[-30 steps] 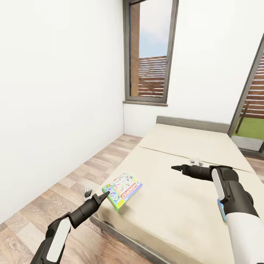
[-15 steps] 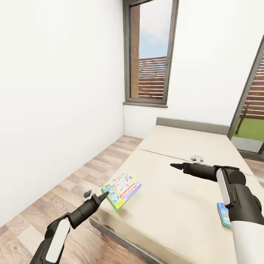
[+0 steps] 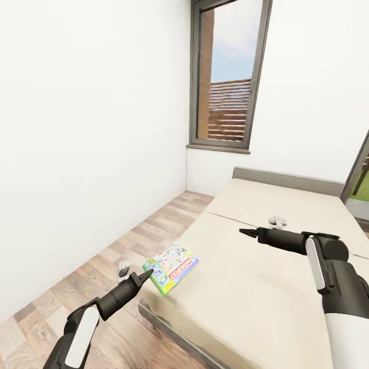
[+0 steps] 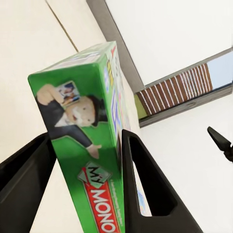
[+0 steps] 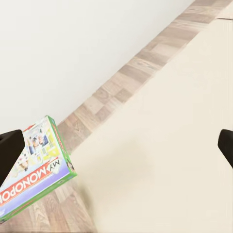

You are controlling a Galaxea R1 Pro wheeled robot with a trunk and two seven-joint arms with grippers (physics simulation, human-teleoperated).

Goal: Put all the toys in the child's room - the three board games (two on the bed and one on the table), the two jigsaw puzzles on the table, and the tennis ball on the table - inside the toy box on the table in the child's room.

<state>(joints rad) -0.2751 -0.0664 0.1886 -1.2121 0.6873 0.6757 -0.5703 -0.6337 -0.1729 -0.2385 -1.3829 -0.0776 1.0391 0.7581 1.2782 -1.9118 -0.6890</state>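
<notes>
My left gripper (image 3: 148, 274) is shut on a board game (image 3: 171, 261), a flat green, white and red Monopoly box. It holds the box by one corner, just above the near left corner of the bed (image 3: 256, 292). In the left wrist view the box (image 4: 92, 145) stands on edge between the two black fingers (image 4: 145, 184). My right gripper (image 3: 246, 233) hovers over the middle of the mattress, open and empty. Its view looks down on the box (image 5: 34, 170) from across the bed. The toy box, table, jigsaw puzzles and tennis ball are out of view.
A strip of wood-plank floor (image 3: 102, 256) runs between the white left wall and the bed. A tall grey-framed window (image 3: 228, 77) stands behind the grey headboard (image 3: 287, 179). A small white part of my right gripper shows against the mattress.
The whole picture has slid to the right, so the camera has turned left. A small blue box beside my right arm is now hidden behind it. Both arms keep their poses and the left grip holds.
</notes>
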